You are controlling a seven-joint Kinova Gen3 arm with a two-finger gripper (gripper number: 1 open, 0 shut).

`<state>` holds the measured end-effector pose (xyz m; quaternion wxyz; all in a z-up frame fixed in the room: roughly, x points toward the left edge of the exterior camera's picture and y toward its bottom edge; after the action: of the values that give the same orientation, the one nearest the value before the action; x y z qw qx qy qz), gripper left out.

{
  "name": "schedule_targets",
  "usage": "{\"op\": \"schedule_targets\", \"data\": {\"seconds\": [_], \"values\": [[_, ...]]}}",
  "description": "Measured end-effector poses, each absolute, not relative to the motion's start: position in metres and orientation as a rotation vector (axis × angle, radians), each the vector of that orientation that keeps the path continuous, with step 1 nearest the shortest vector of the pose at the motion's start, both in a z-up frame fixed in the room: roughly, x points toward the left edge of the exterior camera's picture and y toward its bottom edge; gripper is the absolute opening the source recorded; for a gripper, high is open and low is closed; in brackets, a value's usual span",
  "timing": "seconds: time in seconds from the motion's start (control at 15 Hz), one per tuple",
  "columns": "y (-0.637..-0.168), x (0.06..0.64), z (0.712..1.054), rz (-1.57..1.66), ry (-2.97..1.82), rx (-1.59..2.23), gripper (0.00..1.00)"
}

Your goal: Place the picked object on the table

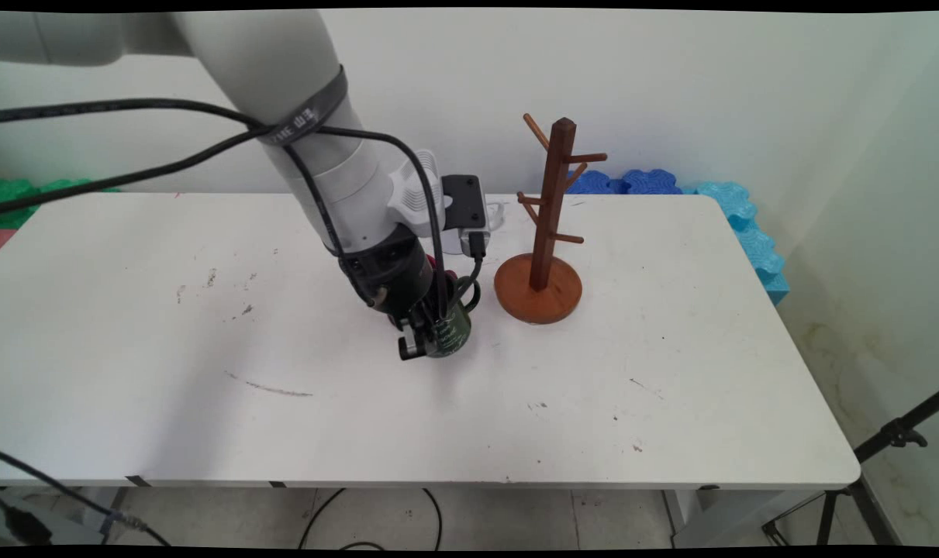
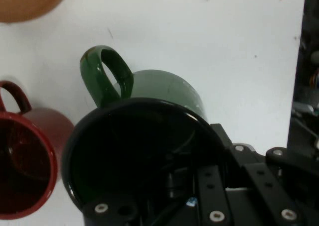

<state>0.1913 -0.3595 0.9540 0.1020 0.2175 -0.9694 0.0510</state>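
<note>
Lifted a little above table [image 1: 593, 403], dark green mug [image 2: 169, 89], pincer [image 1: 426, 337] clamped over its rim.

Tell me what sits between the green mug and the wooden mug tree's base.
Bare table only, in the main view, separates green mug and mug tree.

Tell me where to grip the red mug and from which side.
I'd grip the red mug by its rim, coming from above: it stands upright, mouth open, so its wall can be pinched from inside and outside. Choose the wall by its handle, away from the green mug held close beside it.
</note>
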Motion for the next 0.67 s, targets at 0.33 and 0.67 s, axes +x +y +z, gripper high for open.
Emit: {"op": "schedule_targets", "data": {"seconds": [0.33,0.67], "values": [[-0.369,0.189,0.942,0.109,-2.906,0.624,0.0],[-0.378,0.19,0.92,0.084,-2.926,0.598,0.0]]}}
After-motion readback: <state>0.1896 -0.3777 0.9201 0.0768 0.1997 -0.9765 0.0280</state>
